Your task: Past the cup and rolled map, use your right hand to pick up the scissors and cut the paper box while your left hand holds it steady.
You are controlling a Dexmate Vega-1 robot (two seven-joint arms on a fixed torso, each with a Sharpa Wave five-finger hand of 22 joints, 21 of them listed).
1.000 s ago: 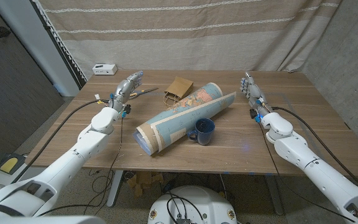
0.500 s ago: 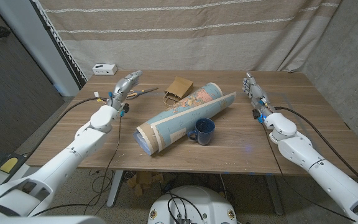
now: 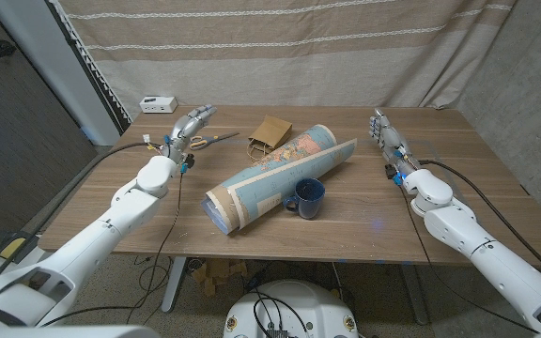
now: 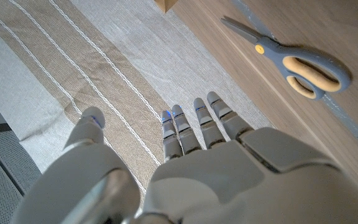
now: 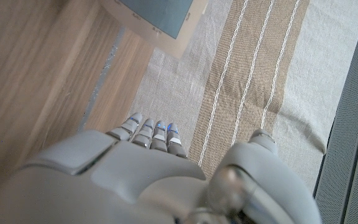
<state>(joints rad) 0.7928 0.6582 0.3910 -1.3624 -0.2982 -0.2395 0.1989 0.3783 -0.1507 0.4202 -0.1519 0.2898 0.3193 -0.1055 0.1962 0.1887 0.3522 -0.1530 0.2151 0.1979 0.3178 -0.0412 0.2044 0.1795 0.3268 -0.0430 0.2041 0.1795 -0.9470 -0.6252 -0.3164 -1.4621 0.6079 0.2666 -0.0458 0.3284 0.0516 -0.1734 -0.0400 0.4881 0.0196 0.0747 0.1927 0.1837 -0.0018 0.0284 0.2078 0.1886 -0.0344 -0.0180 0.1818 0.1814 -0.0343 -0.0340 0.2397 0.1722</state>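
From the head camera, I see my left hand [image 3: 188,126] raised over the far left part of the wooden table [image 3: 383,211], fingers straight and spread, gripping nothing. The scissors [image 3: 210,140] lie just beside its palm, toward the table's middle. The paper box [image 3: 270,131] (it looks more like a brown paper bag) sits a little farther the same way, behind the rolled map [image 3: 275,176] and the blue cup [image 3: 306,197]. My right hand [image 3: 385,137] stands on edge, well apart from the scissors, fingers extended and holding nothing; I judge it has the whole map end to pass before it can reach them.

From the left wrist camera, the left hand [image 4: 191,162] shows its palm, fingers [image 4: 213,115] apart, with the grey and tan scissors [image 4: 294,56] lying shut on the wood just beside it, untouched.

From the right wrist camera, the right hand [image 5: 148,162] is likewise empty, fingers straight, and the map's end [image 5: 160,15] lies ahead of it.
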